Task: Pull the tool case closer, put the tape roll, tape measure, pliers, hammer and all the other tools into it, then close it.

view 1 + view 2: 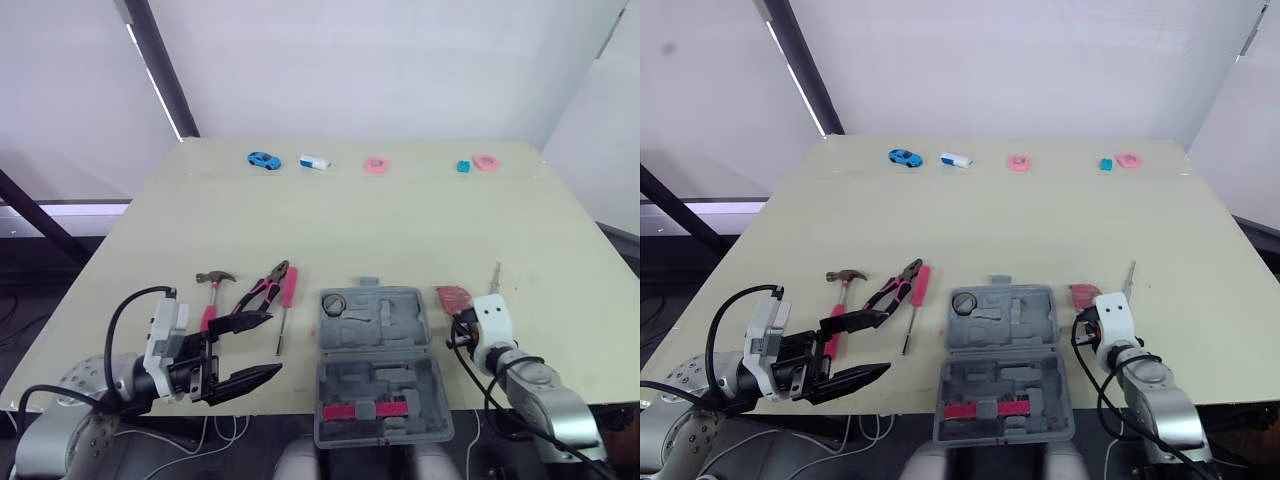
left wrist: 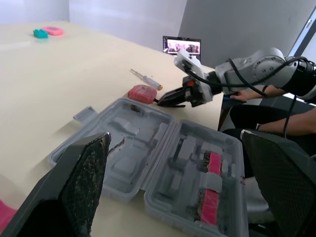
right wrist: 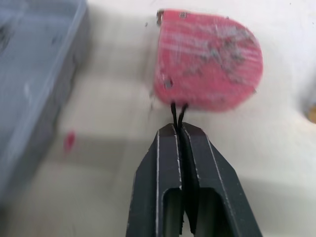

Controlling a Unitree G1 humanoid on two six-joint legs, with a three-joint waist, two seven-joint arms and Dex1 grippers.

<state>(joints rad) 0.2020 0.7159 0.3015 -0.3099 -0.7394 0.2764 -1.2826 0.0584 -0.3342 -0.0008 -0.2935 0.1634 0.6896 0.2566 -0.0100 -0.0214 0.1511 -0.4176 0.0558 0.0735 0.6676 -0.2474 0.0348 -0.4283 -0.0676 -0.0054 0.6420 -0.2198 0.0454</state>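
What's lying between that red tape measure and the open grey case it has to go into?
Only table with a small red speck on it separates the tape measure from the tool case's side wall. The right gripper is shut on its black loop.

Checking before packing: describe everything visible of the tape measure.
The tape measure is a red, rounded plastic body, scuffed grey, with small screws near its edge. It lies flat on the table, right of the open tool case, not touching it. Its thin black loop is pinched in the shut right pincer.
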